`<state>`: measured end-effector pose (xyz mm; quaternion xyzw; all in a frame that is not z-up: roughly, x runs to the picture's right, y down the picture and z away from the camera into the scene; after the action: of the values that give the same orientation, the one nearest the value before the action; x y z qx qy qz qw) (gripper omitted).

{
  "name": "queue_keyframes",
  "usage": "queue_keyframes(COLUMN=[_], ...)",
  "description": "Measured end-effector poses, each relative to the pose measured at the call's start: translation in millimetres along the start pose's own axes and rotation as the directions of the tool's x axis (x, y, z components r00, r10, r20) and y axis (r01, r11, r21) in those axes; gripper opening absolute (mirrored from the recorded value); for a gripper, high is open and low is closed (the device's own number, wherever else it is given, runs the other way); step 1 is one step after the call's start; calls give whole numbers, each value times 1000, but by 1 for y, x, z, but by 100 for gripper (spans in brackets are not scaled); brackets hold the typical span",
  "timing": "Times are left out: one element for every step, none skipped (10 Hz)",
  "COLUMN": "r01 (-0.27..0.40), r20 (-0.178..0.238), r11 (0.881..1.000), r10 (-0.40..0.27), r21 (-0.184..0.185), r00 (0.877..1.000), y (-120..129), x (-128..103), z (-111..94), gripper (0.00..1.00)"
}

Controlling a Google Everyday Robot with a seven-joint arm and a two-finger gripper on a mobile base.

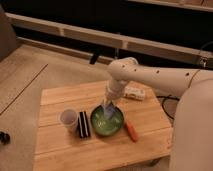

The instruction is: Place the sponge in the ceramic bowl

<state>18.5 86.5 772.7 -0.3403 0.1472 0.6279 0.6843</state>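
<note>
The glossy green ceramic bowl (107, 121) sits near the middle of the wooden table (55, 145). My gripper (108, 108) hangs over the bowl's far rim, at the end of the white arm reaching in from the right. A small light-blue sponge (108, 113) shows at the gripper's tip, just above the inside of the bowl. Whether the sponge touches the bowl is unclear.
A small white cup (68, 119) stands left of the bowl, with a black block with a white stripe (83, 124) between them. An orange carrot-like item (131, 131) lies right of the bowl. A white printed packet (134, 93) rests behind the arm.
</note>
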Motion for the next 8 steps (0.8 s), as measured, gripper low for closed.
queue_keyframes(r01=[2,1,0,2,2,3,2,2], r20=[0,0,1,1,0,0,-1,-1], r11=[1000,1000,1000,1000,1000,1000,1000,1000], r10=[-2,-1,0,-2,-2,-3,-2,-2], r21=[-1,-1,-1,-1,-1,-1,-2,-2], r00=[1000,1000,1000,1000,1000,1000,1000,1000], y=[1,1,0,1,2,2,2,2], x=[0,0,0,0,0,0,0,0], z=[0,0,0,0,0,0,1,1], gripper=[7,12,25,33,45,56,64,73])
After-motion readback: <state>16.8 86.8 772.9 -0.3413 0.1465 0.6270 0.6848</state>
